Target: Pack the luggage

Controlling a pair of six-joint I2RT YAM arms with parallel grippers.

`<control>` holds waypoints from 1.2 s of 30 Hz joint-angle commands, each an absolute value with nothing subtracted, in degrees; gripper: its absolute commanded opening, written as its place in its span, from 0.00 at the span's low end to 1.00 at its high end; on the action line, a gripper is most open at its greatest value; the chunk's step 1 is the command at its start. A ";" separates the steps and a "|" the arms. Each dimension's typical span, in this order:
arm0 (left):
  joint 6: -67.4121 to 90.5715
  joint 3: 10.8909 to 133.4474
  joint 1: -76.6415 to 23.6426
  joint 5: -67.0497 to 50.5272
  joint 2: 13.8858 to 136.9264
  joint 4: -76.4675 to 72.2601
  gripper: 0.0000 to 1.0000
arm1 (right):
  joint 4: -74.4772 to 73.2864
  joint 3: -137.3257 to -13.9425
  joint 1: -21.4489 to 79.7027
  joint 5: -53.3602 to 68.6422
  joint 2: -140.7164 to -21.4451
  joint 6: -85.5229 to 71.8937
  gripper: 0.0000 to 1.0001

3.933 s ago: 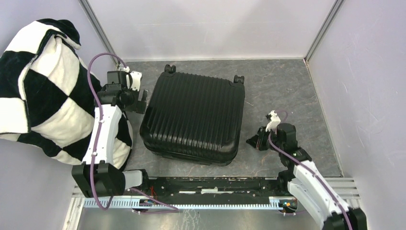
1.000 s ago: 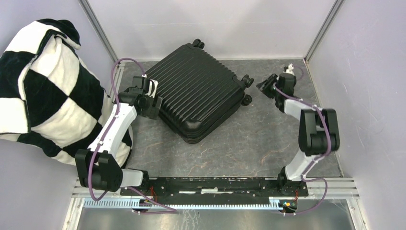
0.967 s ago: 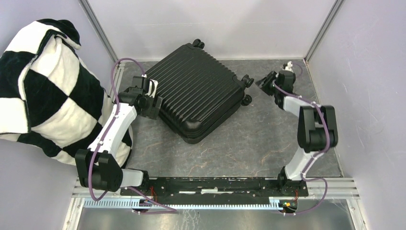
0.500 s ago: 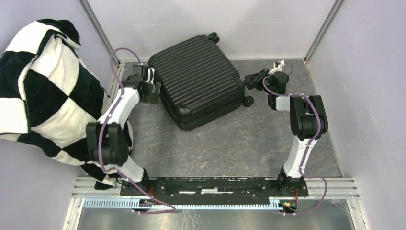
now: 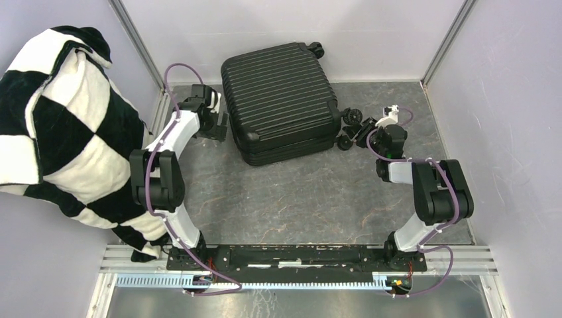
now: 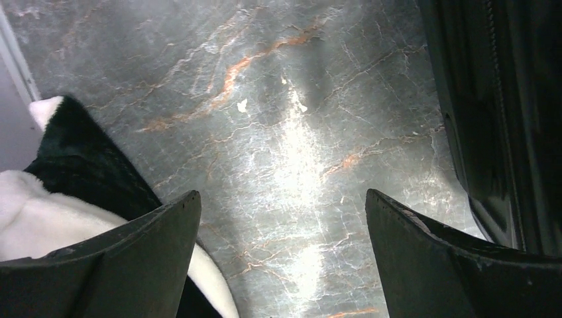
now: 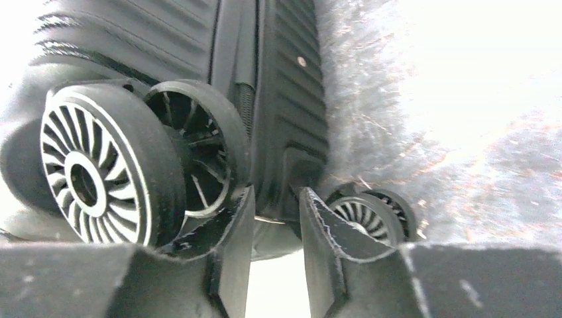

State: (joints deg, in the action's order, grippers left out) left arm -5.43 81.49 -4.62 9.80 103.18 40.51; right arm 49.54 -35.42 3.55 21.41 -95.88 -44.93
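Step in hand: squaring up the luggage [image 5: 278,93], which lies shut and flat at the back of the table [image 5: 318,192], wheels to the right.

Left gripper [image 6: 281,205]: spread wide, empty, just beside the left flank.

Right gripper [image 7: 275,199]: narrowly parted, nothing between, low against a wheel [image 7: 106,172].

Next, likely: find the seam and lift the lid.

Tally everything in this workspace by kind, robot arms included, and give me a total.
Black ribbed hard-shell suitcase: 1
Black-and-white checkered plush blanket: 1
White-and-black robot arms: 2 (left arm, right arm)
Total: 4
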 commanded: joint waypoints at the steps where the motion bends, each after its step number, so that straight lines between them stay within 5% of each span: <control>1: -4.97 81.24 -0.92 3.21 96.47 41.46 1.00 | 43.59 -32.83 1.10 13.85 -92.05 -35.50 0.41; 8: -3.62 81.18 1.63 -5.28 95.26 42.00 1.00 | 58.87 -28.57 0.38 22.05 -93.22 -24.32 0.59; 20: -4.58 81.07 3.57 -8.83 98.61 41.58 1.00 | 82.93 -34.46 0.43 42.79 -106.23 -25.75 0.62; 36: -5.28 80.75 5.11 -7.29 98.98 40.87 1.00 | 107.95 -45.50 0.39 56.37 -123.09 -45.38 0.48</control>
State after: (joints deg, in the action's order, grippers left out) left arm -5.39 81.06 4.43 -7.64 98.85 41.82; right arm 85.06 -42.04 -0.82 51.53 -119.66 -37.54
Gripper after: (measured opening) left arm 0.994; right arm 0.491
